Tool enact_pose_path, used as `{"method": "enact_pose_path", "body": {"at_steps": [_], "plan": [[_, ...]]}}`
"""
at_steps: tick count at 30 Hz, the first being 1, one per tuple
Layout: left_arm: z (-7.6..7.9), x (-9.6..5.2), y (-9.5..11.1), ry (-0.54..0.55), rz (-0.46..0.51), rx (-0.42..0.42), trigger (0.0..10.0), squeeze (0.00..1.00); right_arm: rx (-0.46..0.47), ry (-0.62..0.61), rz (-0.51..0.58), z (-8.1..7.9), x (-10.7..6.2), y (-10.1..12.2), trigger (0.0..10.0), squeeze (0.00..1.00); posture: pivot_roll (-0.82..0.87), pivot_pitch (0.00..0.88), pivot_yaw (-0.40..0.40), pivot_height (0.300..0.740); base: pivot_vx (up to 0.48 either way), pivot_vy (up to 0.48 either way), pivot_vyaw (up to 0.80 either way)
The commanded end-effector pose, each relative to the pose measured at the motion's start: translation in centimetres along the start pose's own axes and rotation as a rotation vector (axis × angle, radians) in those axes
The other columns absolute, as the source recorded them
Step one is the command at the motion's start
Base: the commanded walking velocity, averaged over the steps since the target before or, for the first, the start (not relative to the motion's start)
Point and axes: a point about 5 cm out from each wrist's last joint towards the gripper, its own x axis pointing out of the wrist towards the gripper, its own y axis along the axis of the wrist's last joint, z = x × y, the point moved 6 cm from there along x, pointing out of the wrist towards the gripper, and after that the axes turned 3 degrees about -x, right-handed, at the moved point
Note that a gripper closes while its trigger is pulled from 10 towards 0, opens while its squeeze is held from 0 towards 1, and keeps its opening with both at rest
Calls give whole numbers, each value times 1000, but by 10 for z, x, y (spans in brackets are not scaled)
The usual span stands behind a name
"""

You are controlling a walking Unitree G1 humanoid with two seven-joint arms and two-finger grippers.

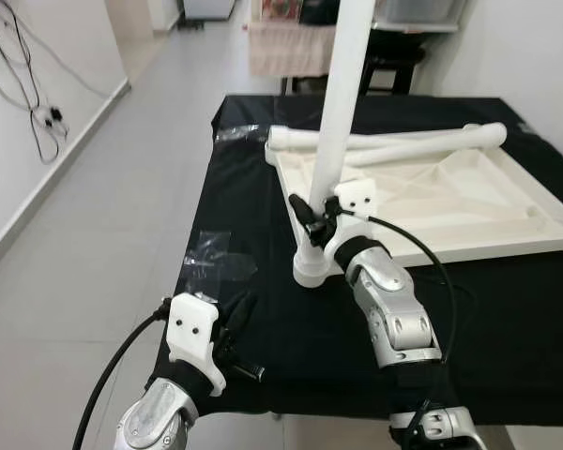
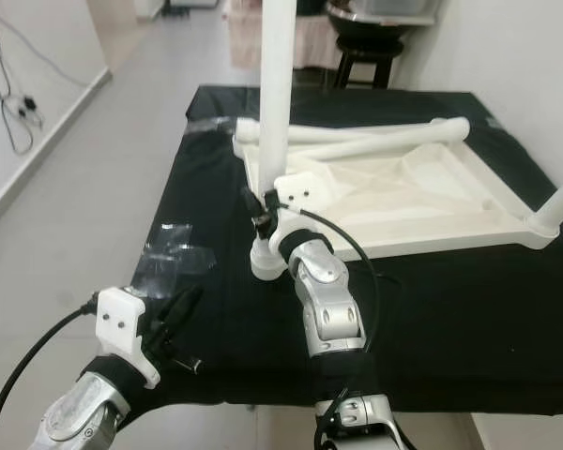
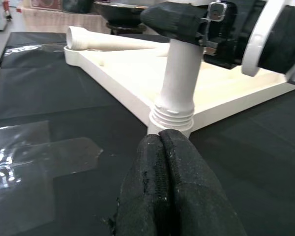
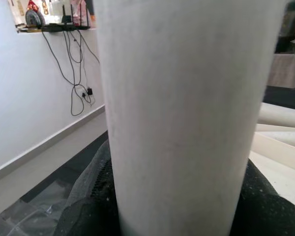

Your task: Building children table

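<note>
Right arm reaches forward from the lower centre of the head view, forearm angled up and left. The right gripper (image 1: 317,217) is clamped around the upright white leg (image 1: 342,103), low on the shaft, just above its threaded collar; in the wrist view black fingers (image 4: 258,209) wrap both sides of the tube.

Left arm enters at lower left, wrist bent inward. The left gripper (image 1: 236,323) hangs over the near-left edge of the black cloth (image 1: 488,319), fingers (image 3: 174,191) pressed together, holding nothing.

White tabletop (image 1: 422,202) lies upside down at centre-right of the frame on the cloth: shallow tray-like underside with ribs, smooth matte plastic. The upright leg stands in its near-left corner socket (image 1: 311,270), round and ridged. Two loose white legs (image 1: 394,142) lie across the far edge of the tabletop. Clear plastic wrap (image 1: 211,255), crinkled and glossy, rests on the cloth left of the socket.
</note>
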Motion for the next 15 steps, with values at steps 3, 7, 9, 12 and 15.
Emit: {"method": "enact_pose_path", "body": {"at_steps": [3, 7, 9, 12, 15], "plan": [[-2, 0, -6, 8, -20, -3, 10000, 0, 72, 10, -194, 4, -8, -54, 10000, 0, 95, 151, -18, 740, 0, 0, 0], [-3, 1, -5, 18, -15, -1, 10000, 0, 76, 117, -112, -5, -2, -32, 10000, 1000, 96, 150, -17, 740, 0, 0, 0], [-3, 1, -5, 17, -15, -2, 10000, 0, 80, 147, -90, -9, 0, -23, 10000, 1000, 96, 150, -17, 740, 0, 0, 0], [-2, 2, -5, 7, -17, -3, 10000, 0, 73, 301, -8, -16, 5, 7, 10000, 0, 97, 151, -10, 740, 0, 0, 0], [-1, 2, -6, 1, -19, -5, 10000, 0, 5, 559, 53, -24, 1, 30, 10000, 0, 104, 151, -11, 740, 0, 0, 0]]}}
